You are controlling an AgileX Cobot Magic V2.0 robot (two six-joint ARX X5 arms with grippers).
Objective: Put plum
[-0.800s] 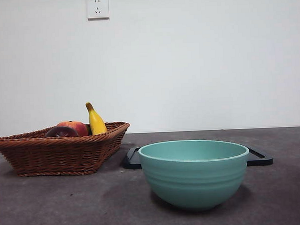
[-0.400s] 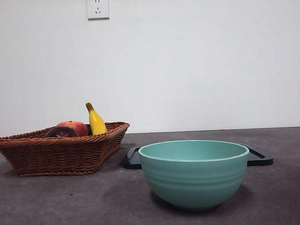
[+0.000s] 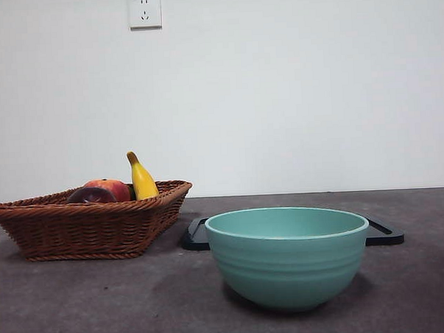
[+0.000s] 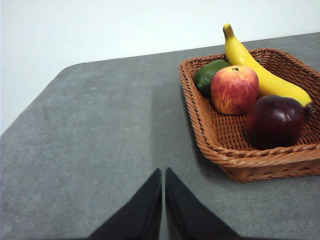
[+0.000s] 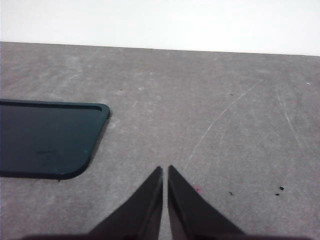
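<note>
Wicker basket (image 4: 210,135) holding plum (image 4: 275,121), apple (image 4: 234,90), banana (image 4: 260,70), lime (image 4: 207,76); teal bowl (image 3: 288,256) empty; left gripper (image 4: 163,175) and right gripper (image 5: 165,172) closed, empty.

Left gripper (image 4: 163,175) jaws together, over bare grey table (image 4: 100,130). Wicker basket (image 4: 210,145) nearby holds plum (image 4: 275,121), apple (image 4: 234,90), banana (image 4: 260,70), green fruit (image 4: 209,76). Plum touches banana, sits beside apple.

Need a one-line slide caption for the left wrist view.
Left tool, jaws shut, over bare table beside the wicker basket holding plum, apple, banana and a green fruit.
</note>
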